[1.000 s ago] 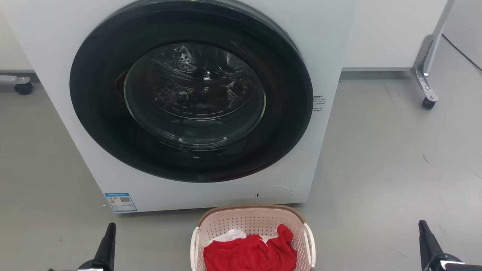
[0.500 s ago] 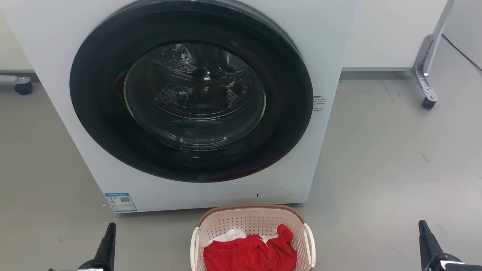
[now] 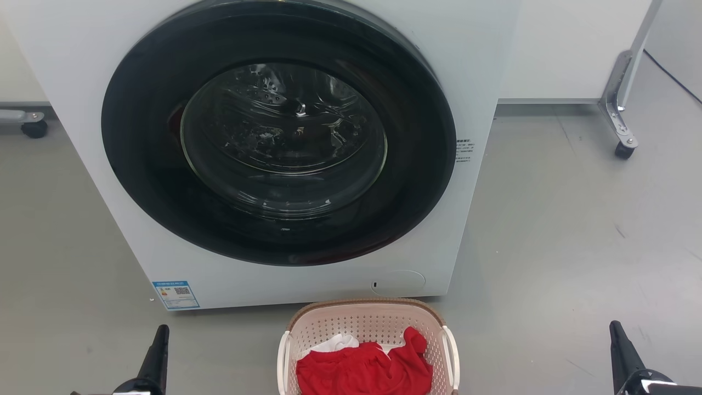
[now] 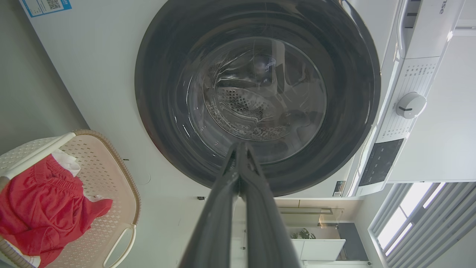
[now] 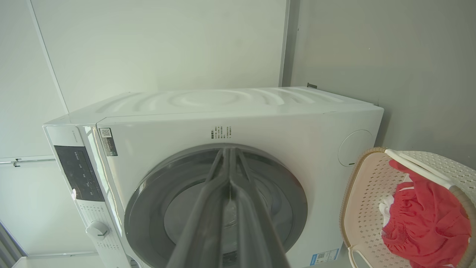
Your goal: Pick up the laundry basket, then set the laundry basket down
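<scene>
Laundry basket (image 3: 367, 323) stands on the floor (image 3: 576, 230) at 6 o'clock in the head view, just before the washer (image 3: 477, 66), with red clothing (image 3: 364, 370) heaped inside. Its white handles face 9 and 3 o'clock, probably so each arm can reach one. Left end effector (image 3: 160, 333) at 7 o'clock and right end effector (image 3: 615, 330) at 5 o'clock flank it, well apart, fingers pressed together and gripping nothing. Such a scene fits a basket awaiting its lift or one set down again.

Basket: pale pink perforated plastic laundry basket (image 3: 367, 323) on grey floor (image 3: 548, 247), just before white front-loading washer (image 3: 477, 82).
Inside: red cloth (image 3: 364, 370).
</scene>
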Robot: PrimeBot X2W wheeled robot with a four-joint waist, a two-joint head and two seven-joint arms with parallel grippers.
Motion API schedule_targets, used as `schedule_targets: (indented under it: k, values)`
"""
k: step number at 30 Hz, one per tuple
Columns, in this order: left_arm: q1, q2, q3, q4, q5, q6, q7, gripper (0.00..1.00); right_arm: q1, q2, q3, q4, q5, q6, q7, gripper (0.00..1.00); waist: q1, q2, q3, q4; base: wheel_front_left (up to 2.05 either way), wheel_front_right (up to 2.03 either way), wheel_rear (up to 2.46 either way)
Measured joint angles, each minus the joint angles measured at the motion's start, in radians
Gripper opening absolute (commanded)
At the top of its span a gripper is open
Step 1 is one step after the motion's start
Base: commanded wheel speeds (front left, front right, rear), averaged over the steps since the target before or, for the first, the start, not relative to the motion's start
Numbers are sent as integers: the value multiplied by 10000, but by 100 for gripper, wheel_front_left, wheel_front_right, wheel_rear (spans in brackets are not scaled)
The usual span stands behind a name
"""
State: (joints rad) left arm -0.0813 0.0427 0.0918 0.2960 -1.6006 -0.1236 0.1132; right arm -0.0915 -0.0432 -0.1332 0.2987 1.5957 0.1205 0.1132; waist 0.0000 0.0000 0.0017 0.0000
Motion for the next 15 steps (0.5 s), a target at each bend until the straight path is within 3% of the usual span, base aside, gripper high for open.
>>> schedule_targets:
  k: [15]
  values:
    - [0, 0, 0, 0, 0, 0, 0, 0, 0, 0, 0, -2, 0, 0, 0, 0, 0, 0, 0, 0, 0, 0, 0]
